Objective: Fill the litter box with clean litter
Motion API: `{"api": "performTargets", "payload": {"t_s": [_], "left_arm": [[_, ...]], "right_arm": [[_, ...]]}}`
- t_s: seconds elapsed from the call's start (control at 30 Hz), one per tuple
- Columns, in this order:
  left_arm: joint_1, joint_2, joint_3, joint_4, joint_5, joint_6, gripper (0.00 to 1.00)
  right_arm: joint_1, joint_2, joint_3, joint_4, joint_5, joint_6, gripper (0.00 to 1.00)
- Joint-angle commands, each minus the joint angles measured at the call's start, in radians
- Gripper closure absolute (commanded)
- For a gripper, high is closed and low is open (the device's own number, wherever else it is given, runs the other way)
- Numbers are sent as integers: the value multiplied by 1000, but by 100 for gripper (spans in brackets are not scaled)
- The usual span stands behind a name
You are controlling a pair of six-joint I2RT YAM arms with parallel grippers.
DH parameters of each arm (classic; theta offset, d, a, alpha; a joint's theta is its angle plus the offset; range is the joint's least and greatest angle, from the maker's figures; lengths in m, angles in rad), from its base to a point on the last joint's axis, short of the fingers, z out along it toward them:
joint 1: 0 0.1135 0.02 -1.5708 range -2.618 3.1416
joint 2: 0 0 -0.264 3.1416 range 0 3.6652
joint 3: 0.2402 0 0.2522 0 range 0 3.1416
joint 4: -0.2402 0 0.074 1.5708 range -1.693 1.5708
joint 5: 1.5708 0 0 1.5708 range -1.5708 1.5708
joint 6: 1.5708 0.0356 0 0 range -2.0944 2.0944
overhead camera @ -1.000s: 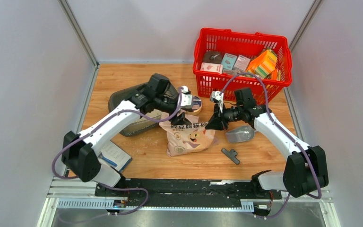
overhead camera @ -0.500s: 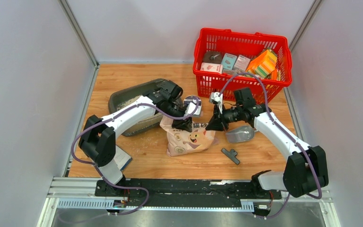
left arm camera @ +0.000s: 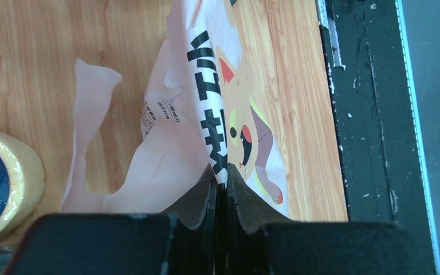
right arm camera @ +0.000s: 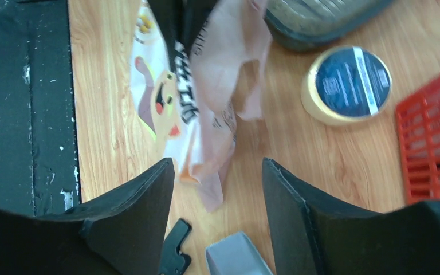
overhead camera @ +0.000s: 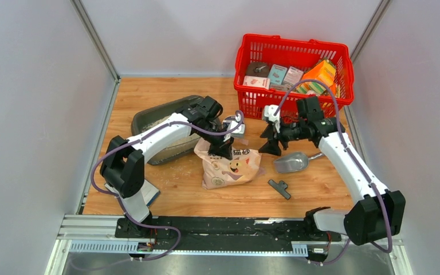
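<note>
Far left on the bench (overhead camera: 120,91) a blue-and-white booklet sort of thing (overhead camera: 152,193) pokes out from behind your left arm's base. Next over is the litter box (overhead camera: 163,107), the dark grey tray sitting at an angle, with your left arm reaching across it. You can see some litter (overhead camera: 153,122), pale and sandy, in the open end of the box, plus a few grains scattered on the wood just in front of it. Your left pincer (overhead camera: 227,150) is pressed together on the top edge of the bag (overhead camera: 229,166). The left wrist view shows it best: the left pincer (left arm camera: 220,177) has the printed fold of the bag (left arm camera: 172,160) squeezed right between the pads, and the rest of the bag slumps on the bench. Just behind the bag sits a round yellow disc with a blue label (right arm camera: 346,83), close to the litter box. Your right pincer (overhead camera: 271,148) hovers just right of the bag; in its own view the right pincer (right arm camera: 217,166) is spread wide with nothing in it, and the bag (right arm camera: 206,97) is ahead of the tips. Right of that, a silver scoop (overhead camera: 291,163) lies on the bench with a small black clip (overhead camera: 279,188) in front of it. The red basket (overhead camera: 281,39) is at the back right, full of small boxes.
</note>
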Motion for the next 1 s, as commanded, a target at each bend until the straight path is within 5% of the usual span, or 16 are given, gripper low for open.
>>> {"api": "performTargets", "payload": {"t_s": [0.0, 0.33, 0.37, 0.4, 0.5, 0.6, 0.87, 0.97], "left_arm": [[4, -43, -39, 8, 13, -118, 88], [20, -58, -86, 141, 65, -253, 90], [20, -57, -87, 149, 65, -259, 91], [21, -55, -89, 155, 67, -268, 92], [29, -54, -93, 186, 76, -307, 95], [38, -52, -101, 200, 78, -321, 100], [102, -66, -130, 184, 124, -337, 100], [116, -69, -142, 181, 124, -333, 100]], "right_arm": [[127, -3, -55, 99, -8, -42, 38], [228, 74, -143, 427, 56, 107, 42], [227, 76, -146, 434, 68, 121, 47], [228, 73, -147, 435, 73, 126, 64], [224, 56, -161, 440, 78, 171, 91], [213, 36, -167, 415, 75, 195, 100], [8, -35, -152, -64, 62, -112, 91], [-97, -56, -130, -262, 65, -262, 77]]}}
